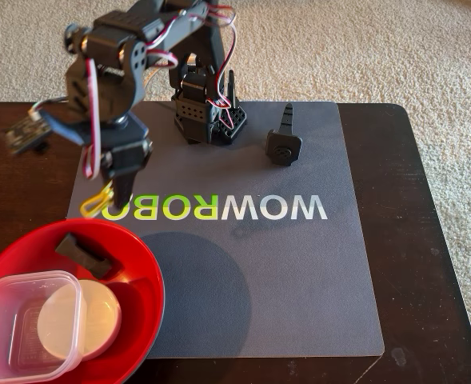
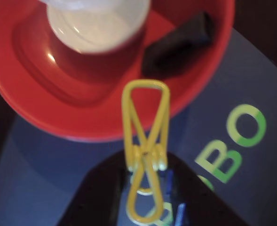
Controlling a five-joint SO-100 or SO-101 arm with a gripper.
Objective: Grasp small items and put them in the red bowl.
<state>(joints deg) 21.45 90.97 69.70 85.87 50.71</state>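
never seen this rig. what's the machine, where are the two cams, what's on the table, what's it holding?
It is a small black robot arm standing on a grey mat on a dark table. The fixed view looks across the table at it; the wrist view rides on the arm and looks down past its jaws.

The gripper is shut on a yellow wire clip, held beside the rim of the large glossy red bowl.

Already in the bowl: a clear square plastic tub, a small white round bowl and a short black bar. A black round-headed spiked part lies on the mat.
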